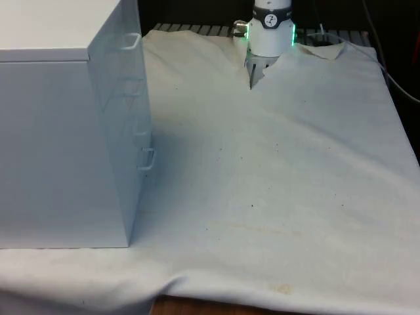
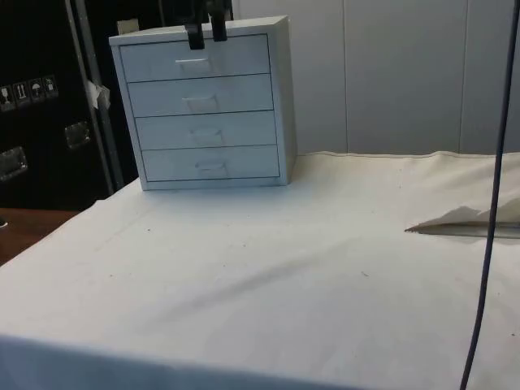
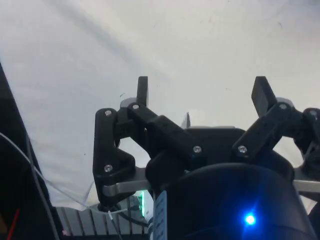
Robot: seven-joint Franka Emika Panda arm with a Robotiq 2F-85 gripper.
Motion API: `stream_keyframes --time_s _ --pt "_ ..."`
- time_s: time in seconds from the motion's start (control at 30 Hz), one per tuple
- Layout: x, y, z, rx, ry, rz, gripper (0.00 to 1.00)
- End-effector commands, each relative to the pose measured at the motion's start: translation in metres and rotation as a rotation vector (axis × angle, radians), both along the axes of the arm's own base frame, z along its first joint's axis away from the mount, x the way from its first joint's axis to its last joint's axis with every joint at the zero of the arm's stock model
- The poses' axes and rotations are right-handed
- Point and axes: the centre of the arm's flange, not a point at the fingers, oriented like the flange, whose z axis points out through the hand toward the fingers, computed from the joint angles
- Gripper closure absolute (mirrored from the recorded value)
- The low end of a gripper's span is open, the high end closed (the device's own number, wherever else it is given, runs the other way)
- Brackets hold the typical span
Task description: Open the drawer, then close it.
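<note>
- Gripper (image 2: pixel 206 32) hangs in front of the chest's top edge in the side view, just above the top drawer (image 2: pixel 193 58); fingers spread wide in the wrist view, nothing between them.
- Chest of drawers (image 2: pixel 203 101) stands at the far end of the white cloth (image 2: pixel 268 276) in the side view, four drawers stacked, all flush with the front, so none is open yet.
- In the front view the chest (image 1: pixel 62 125) sits at the front view's left, with its drawer face turned toward the front view's right and the handles (image 1: pixel 146 159) sticking out from that face.
- Judged step: approach and line up on a handle; the pull has not begun.
- Top handle (image 2: pixel 192 62) is the nearest target. It looks like a small, thin loop, so the grip zone is narrow.
- To do it well: centre the open fingers on the handle, one on each side of the bar, and only then clench.
- Contact cannot be confirmed from these views; the gripper looks clear of the handle.
- Pull should run straight out along the drawer's travel. An angled pull would likely jam the drawer or drag the whole chest across the cloth.
- Chest looks light and sits on loose cloth with nothing holding it, so a slow pull is safer.
- Closing: push back along the same line until the front sits flush with the others.
- Surface in front of the chest gives the drawer room to travel.
</note>
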Motion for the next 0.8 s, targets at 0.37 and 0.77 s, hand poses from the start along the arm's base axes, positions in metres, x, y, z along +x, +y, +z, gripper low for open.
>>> stream_keyframes --time_s 0.37,0.77 --pt "0.021 0.004 -0.01 -0.02 -0.016 0.014 0.0" --pt "0.036 0.015 -0.022 -0.056 -0.031 0.026 0.0"
